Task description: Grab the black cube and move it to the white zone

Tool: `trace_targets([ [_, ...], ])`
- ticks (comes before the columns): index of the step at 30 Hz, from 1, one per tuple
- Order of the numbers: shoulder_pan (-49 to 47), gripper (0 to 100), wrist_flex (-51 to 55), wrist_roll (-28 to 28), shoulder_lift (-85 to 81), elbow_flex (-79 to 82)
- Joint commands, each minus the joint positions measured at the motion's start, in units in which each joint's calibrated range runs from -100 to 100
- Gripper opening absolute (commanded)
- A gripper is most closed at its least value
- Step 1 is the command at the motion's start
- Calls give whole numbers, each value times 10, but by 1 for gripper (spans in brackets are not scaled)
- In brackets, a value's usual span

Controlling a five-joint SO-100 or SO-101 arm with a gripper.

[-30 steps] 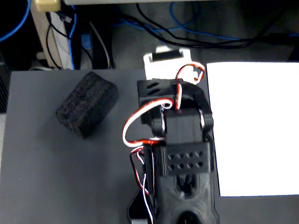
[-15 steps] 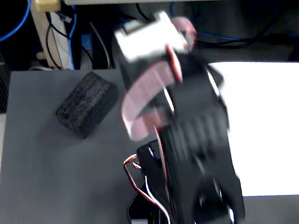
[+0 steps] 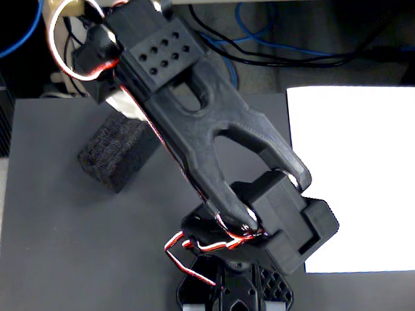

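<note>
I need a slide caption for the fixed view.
Arm reaching over the black foam block, white paper sheet bare at right.

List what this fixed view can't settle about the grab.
- Fingers: hidden in the fixed view behind the arm's upper link; open, shut or touching the block, cannot tell.
- Black cube: its upper right part is covered by the arm, so any contact point is unseen.
- White zone: lower right corner touches the frame edge, part of the left edge hidden by the arm's elbow joint.
</note>
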Motion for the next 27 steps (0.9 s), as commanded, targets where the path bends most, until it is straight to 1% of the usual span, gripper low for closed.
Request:
trace_targets([
  [1,-3,13,20,0,-2,-69],
  [3,1,18,30,1,-2,-62],
  [4,1,22,53,2,-1,-63],
  [6,1,34,112,23,-1,-62],
  [8,1,43,125,33,-1,-41],
  [9,1,46,124,35,0,-25],
  [11,1,46,123,56,33,-19],
  [13,1,46,122,77,116,-21],
  [16,1,46,60,72,281,-37],
  [18,17,46,58,71,347,-90],
  [20,47,46,61,75,354,-109],
  [22,49,46,60,71,363,-105],
  [25,46,46,43,71,363,-44],
  [27,46,46,0,74,363,-3],
])
